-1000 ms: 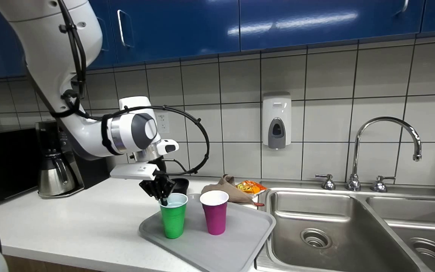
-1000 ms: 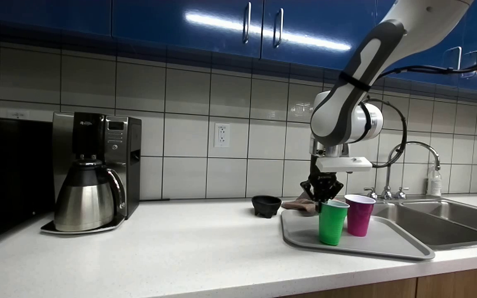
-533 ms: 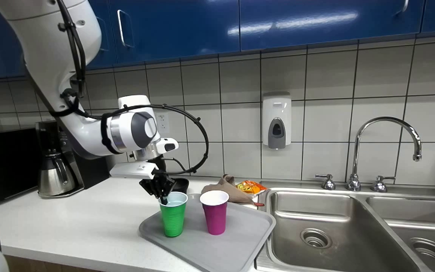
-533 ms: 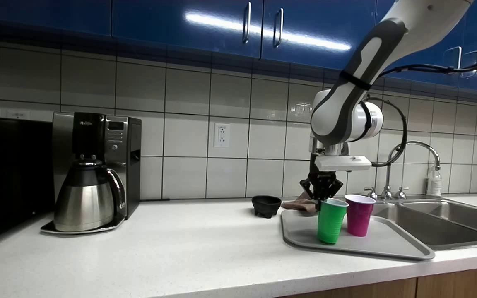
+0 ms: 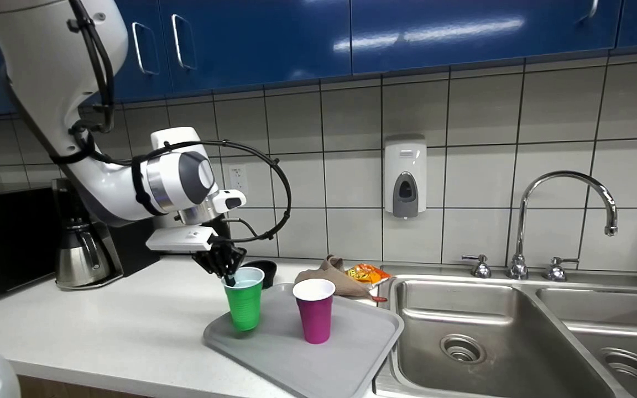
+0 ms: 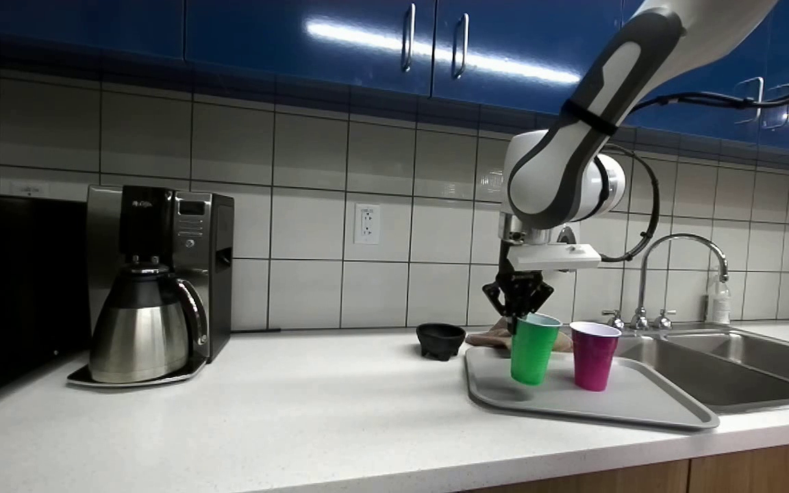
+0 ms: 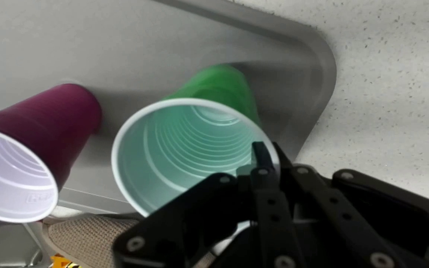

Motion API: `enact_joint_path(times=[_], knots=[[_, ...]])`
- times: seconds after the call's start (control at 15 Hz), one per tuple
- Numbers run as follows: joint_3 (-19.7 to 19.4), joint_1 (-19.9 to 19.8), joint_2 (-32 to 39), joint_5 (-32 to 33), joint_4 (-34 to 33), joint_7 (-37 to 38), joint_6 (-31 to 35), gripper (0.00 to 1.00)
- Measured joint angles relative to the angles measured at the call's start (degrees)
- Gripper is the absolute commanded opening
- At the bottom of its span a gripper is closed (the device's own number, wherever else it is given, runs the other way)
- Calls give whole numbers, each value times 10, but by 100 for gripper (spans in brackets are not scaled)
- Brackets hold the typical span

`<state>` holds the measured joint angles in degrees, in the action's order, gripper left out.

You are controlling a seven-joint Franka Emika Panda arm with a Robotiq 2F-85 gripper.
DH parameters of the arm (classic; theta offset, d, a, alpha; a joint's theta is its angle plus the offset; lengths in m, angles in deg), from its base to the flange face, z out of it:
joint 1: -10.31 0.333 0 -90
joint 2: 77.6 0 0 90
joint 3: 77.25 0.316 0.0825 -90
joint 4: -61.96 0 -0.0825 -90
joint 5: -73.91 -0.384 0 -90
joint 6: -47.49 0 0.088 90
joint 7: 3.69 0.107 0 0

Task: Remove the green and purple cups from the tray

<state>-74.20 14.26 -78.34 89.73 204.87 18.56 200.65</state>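
Note:
The green cup (image 5: 245,307) hangs slightly tilted a little above the left part of the grey tray (image 5: 346,359). My gripper (image 5: 229,281) is shut on its rim, with one finger inside the cup and one outside. The wrist view shows the fingertips (image 7: 272,156) pinching the white rim of the green cup (image 7: 218,83). The purple cup (image 5: 317,318) stands upright on the tray, apart from the green one. The purple cup (image 6: 594,361) and the green cup (image 6: 533,355) also show in an exterior view. Both cups look empty inside in the wrist view.
A black bowl (image 6: 440,342) stands on the white counter (image 6: 285,424) beside the tray. A brown cloth (image 5: 334,279) and an orange packet (image 5: 368,273) lie behind the tray. The sink (image 5: 434,359) adjoins its right side. A coffee maker (image 6: 155,308) stands farther left.
My gripper has risen and moved left with the green cup in it. The cup has lifted off the tray and tilted slightly. The purple cup and tray have not moved.

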Motion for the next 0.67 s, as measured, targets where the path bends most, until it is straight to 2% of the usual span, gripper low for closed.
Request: enact_joint_path(times=[0.67], knots=[[43,36,13,62,-25,93,0,1]])
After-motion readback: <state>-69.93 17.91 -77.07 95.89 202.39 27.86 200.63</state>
